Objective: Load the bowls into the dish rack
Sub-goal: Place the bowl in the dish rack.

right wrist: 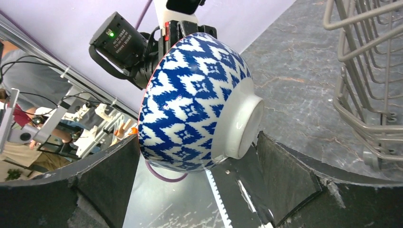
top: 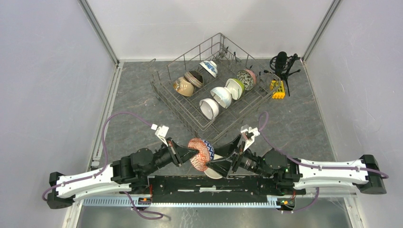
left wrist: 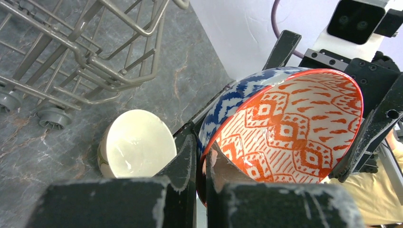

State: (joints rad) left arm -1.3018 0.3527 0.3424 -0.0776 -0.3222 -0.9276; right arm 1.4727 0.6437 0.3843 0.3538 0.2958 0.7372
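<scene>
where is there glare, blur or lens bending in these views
Top external view: even light, faint shadows, all sharp. Left wrist view: the patterned bowl is crisp, and a soft sheen lies on the pale bowl. Right wrist view: small highlights on the patterned bowl's glazed foot; the dish rack wires bow at the edge.

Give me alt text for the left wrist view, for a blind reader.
The left end effector is shut on the rim of a patterned bowl, orange inside, blue-and-white outside, between the spread fingers of the right end effector. A cream bowl lies on the marbled table near the dish rack.
</scene>
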